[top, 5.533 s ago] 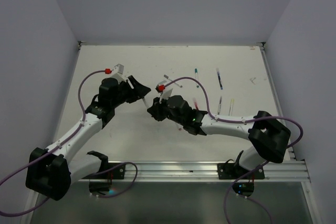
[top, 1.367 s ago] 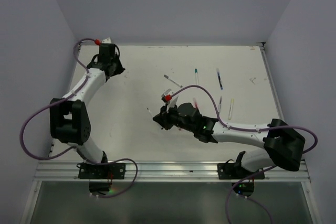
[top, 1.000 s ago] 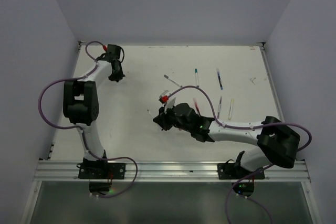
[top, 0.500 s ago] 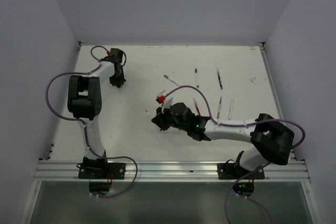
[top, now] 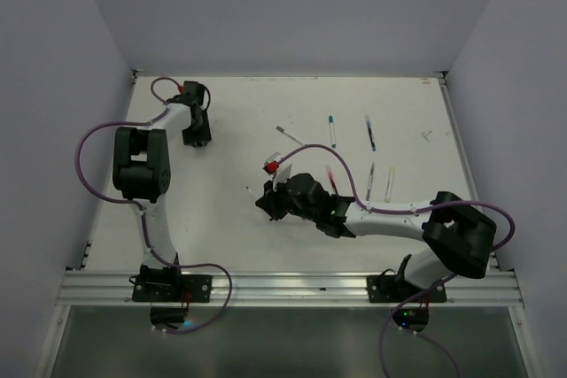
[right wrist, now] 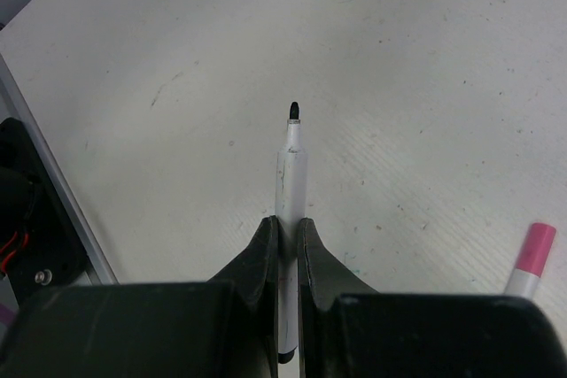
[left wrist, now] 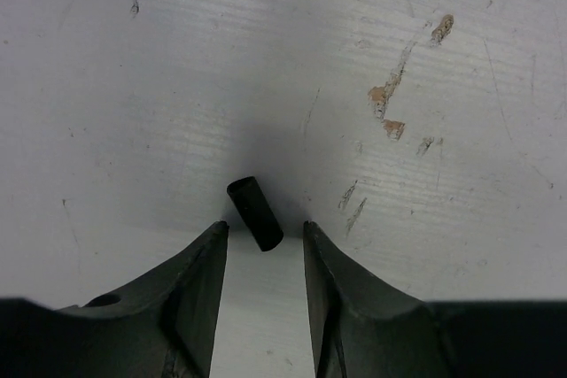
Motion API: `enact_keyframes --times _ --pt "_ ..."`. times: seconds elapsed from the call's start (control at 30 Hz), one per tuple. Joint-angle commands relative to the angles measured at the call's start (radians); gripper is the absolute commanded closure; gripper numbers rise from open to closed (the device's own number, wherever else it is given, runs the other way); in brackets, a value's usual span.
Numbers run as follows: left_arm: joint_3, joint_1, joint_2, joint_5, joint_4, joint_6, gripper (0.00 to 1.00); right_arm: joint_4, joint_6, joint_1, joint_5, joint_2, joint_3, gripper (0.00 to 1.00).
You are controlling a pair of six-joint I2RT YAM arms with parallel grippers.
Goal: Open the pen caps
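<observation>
Black pen cap (left wrist: 255, 213) lay on the far-left tabletop (top: 230, 130) beneath the spread left gripper (left wrist: 263, 229); right gripper (right wrist: 288, 221) pinched an uncapped white pen (right wrist: 291, 174) centrally. A pink-capped pen (right wrist: 534, 254), probably others, awaited opening.

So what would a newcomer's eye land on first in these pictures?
The right gripper, mid-table, is clamped on a white pen whose bare black tip points outward. At the far left corner, the left gripper hangs open above a small black cap lying on the table.
</observation>
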Motion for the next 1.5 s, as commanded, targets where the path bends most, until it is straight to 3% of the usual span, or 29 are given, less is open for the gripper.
enact_keyframes --times 0.0,0.3,0.4,0.6,0.9,1.27,1.47 --pt "-0.010 0.007 -0.008 0.023 0.007 -0.005 0.56 0.035 0.015 -0.001 0.025 -0.011 0.034 1.00" --pt "-0.021 0.014 -0.211 0.064 -0.014 -0.089 0.36 0.027 0.037 -0.002 0.082 -0.058 0.031 1.00" --pt "-0.117 0.014 -0.322 0.160 0.059 -0.149 0.31 0.027 0.046 -0.001 0.125 -0.081 0.028 1.00" --pt "-0.490 -0.005 -0.752 0.431 0.329 -0.322 0.26 0.036 0.074 -0.001 0.212 -0.112 0.034 1.00" --pt "-0.755 -0.285 -1.089 0.431 0.507 -0.501 0.26 0.062 0.086 -0.001 0.262 -0.117 0.046 1.00" --pt "-0.817 -0.454 -1.052 0.342 0.552 -0.594 0.33 0.078 0.078 -0.001 0.277 -0.115 0.046 1.00" --pt "-0.805 -0.485 -1.005 0.304 0.538 -0.595 0.38 0.090 0.071 -0.002 0.277 -0.114 0.045 1.00"
